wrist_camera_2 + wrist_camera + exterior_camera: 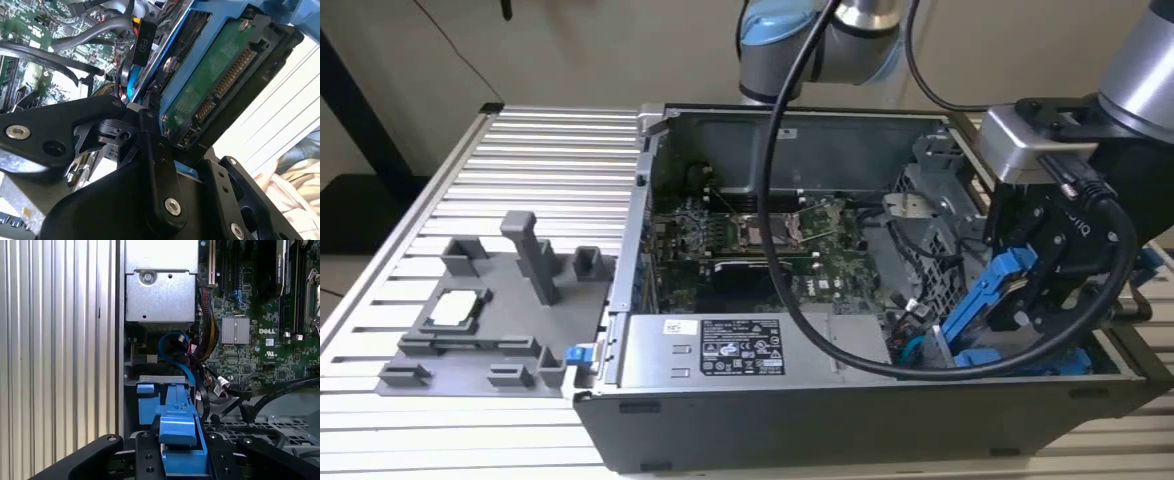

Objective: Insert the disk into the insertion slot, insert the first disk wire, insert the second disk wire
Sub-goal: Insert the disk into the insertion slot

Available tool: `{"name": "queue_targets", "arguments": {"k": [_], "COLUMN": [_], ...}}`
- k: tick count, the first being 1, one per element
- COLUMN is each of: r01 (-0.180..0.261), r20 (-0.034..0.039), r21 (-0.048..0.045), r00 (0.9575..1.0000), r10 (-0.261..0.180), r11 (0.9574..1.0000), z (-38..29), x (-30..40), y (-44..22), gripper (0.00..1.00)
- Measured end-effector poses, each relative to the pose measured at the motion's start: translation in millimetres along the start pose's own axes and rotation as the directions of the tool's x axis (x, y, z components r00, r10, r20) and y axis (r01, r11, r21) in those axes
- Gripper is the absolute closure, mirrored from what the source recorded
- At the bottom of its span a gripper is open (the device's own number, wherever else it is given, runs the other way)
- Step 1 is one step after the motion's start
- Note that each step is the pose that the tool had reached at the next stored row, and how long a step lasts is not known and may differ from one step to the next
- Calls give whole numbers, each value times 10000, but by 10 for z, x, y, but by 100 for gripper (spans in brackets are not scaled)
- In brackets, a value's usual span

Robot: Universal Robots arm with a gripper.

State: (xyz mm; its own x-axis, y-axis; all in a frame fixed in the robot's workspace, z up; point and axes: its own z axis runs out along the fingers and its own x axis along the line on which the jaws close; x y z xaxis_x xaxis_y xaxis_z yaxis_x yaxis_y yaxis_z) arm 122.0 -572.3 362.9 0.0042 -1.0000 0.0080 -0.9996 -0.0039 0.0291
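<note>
The disk (215,85) has a bright blue frame and green board; the gripper (182,455) is black, the motherboard (250,355) green.

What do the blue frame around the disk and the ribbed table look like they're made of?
Disk carrier frame: likely moulded plastic, judging by uniform bright blue colour and soft sheen. Table: probably extruded aluminium, silver, matte, with straight parallel ribs.

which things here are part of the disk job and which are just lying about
Job: the disk, held by the gripper; open computer case.
Lying about: grey fixture tray, small silver part on it, ribbed table.
</note>
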Motion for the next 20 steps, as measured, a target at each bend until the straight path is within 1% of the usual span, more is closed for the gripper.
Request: {"name": "queue_targets", "arguments": {"k": [9,10,12,13,20], "r01": [0,-1,-1,-1,-1], "r20": [-6,-6,-6,-5,-5], "r21": [0,0,0,0,0], "r00": [10000,10000,10000,10000,10000], "r10": [0,1,1,1,1], "r11": [10000,10000,10000,10000,10000], "z": [-1,-1,-10,-47,-367], "x": [1,1,1,2,4], "y": [0,0,1,2,11], "gripper": [66,59,59,59,59]}}
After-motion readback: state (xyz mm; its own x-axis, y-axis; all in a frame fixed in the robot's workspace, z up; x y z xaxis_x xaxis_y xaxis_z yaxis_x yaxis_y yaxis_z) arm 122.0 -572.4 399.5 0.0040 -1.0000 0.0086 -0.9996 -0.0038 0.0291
